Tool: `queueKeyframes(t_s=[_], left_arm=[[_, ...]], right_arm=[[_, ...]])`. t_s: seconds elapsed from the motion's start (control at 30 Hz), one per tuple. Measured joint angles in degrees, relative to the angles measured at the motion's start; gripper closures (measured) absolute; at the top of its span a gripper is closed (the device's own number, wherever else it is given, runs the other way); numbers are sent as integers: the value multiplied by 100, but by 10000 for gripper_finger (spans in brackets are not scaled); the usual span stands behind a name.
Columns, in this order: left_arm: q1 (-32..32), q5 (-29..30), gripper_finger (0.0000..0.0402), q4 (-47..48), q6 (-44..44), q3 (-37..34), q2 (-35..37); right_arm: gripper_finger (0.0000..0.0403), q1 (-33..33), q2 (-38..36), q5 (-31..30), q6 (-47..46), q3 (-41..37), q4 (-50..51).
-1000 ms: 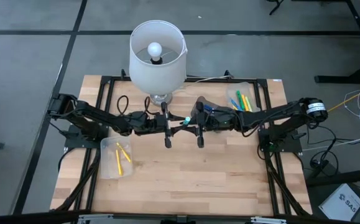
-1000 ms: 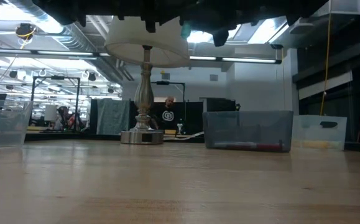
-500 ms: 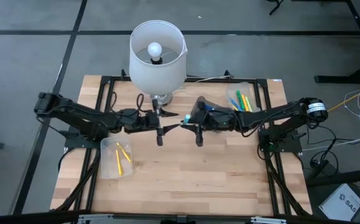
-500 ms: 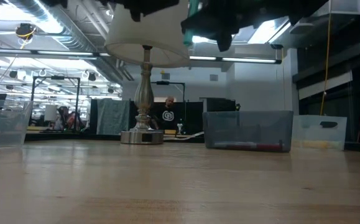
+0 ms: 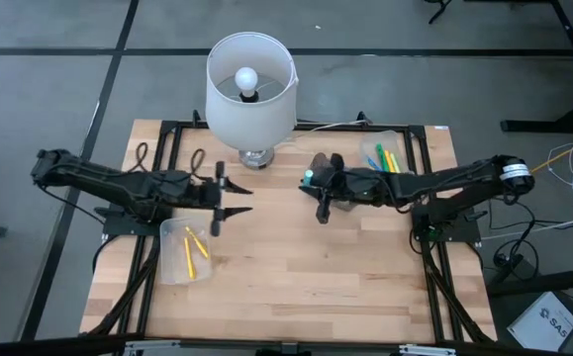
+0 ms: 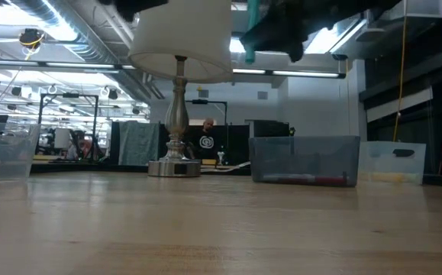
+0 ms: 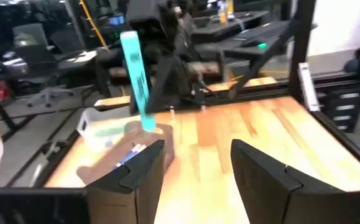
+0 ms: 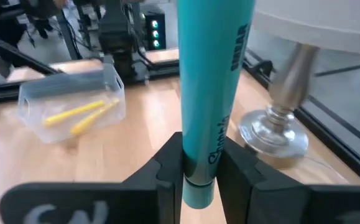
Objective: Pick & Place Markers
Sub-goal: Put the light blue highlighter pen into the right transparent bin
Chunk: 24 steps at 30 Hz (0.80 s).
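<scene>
Right tool (image 8: 199, 163), centre of high view, clamped on teal marker (image 8: 212, 81) near its lower end, barrel upright and clear of bench (image 5: 306, 267). Left tool (image 5: 229, 198), left of centre above clear bin (image 5: 172, 259) of yellow markers (image 5: 189, 255), parted and empty. Likely light, rigid, smooth-barrelled; mid-barrel hold advised against slip or pivot.

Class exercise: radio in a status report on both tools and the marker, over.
Right tool shut on teal marker, held above mid-table. Left tool open, empty, near the bin with yellow markers. Lamp close behind; path looks clear.
</scene>
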State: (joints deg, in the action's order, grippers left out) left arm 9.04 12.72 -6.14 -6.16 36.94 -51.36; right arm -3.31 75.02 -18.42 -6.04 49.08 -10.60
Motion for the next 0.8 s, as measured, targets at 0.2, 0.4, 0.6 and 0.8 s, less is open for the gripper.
queueKeyframes(t_s=[0.2, 0.4, 0.6, 0.8], left_arm=[[-40, -77, 222, -749, 182, -1358, 1282], [-46, -717, 220, -1215, 339, -2551, 2468], [-57, -547, 224, -1232, 636, -3241, 3379], [-61, -581, 221, -1221, 694, -3612, 4053]], right_arm=[[334, 9, -487, -504, -243, 2, 948], [334, 76, -864, -912, -666, 2, 1967], [334, 159, -1076, -1194, -891, 2, 2599], [334, 395, -1238, -1352, -1237, 0, 3473]])
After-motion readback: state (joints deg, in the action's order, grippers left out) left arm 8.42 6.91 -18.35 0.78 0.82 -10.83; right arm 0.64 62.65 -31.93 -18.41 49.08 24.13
